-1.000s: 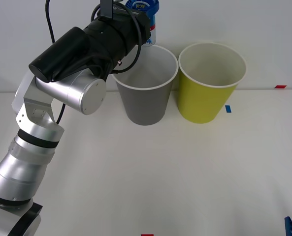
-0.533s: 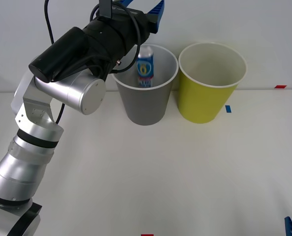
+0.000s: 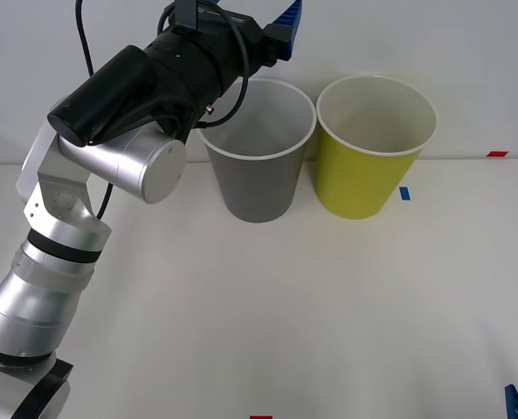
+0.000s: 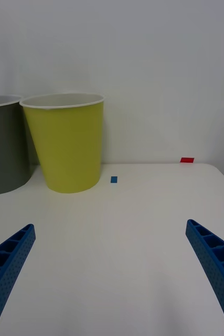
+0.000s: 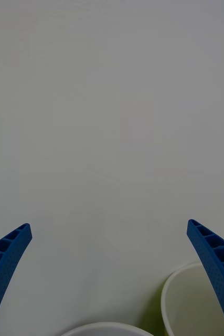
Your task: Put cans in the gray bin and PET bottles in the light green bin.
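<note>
The gray bin [image 3: 257, 179] stands upright at the back of the white table, and the light green bin [image 3: 368, 175] stands just to its right. My left gripper [image 3: 254, 16] hangs open above the gray bin's rim with nothing between its blue fingers [image 3: 289, 17]. In the left wrist view the left gripper [image 5: 112, 278] points at the wall over the gray bin's rim [image 5: 106, 328] and the light green bin [image 5: 181, 294]. My right gripper [image 4: 112, 283] is open and low at the table's front right, facing the light green bin [image 4: 70, 147] and the gray bin [image 4: 4, 152]. The can and PET bottles are out of view.
A blue tape mark [image 3: 404, 193] lies right of the light green bin and a red one [image 3: 497, 154] at the table's back right edge. A white wall rises close behind the bins. The left arm [image 3: 119, 105] reaches over the table's left side.
One second ago the left gripper held the blue can above the gray bin. It opened, the can fell into the bin and is now hidden inside.
</note>
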Robot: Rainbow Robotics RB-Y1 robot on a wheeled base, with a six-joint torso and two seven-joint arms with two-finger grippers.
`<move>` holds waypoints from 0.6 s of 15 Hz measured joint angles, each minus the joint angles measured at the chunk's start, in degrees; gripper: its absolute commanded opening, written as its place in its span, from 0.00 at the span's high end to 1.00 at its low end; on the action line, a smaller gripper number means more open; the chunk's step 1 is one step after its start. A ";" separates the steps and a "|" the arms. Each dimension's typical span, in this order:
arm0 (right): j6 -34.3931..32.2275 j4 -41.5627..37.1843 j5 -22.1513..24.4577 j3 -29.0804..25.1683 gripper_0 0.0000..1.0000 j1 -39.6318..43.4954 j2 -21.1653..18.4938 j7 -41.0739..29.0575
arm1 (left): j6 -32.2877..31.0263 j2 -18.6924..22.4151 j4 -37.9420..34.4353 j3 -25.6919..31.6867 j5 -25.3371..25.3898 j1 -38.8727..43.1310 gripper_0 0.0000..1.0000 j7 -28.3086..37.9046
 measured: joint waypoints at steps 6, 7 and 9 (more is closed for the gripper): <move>0.00 0.00 0.00 0.00 0.00 0.00 0.00 0.00 | 0.07 6.01 -9.51 -0.88 0.36 7.32 0.00 -0.19; 0.00 0.00 0.00 0.00 0.00 0.00 0.00 0.00 | 0.07 6.71 -11.27 -0.56 -0.09 9.36 0.00 -0.16; 0.00 0.00 0.00 0.00 0.00 0.00 0.00 0.00 | 0.06 8.43 -14.75 0.34 -1.50 14.27 0.00 -0.04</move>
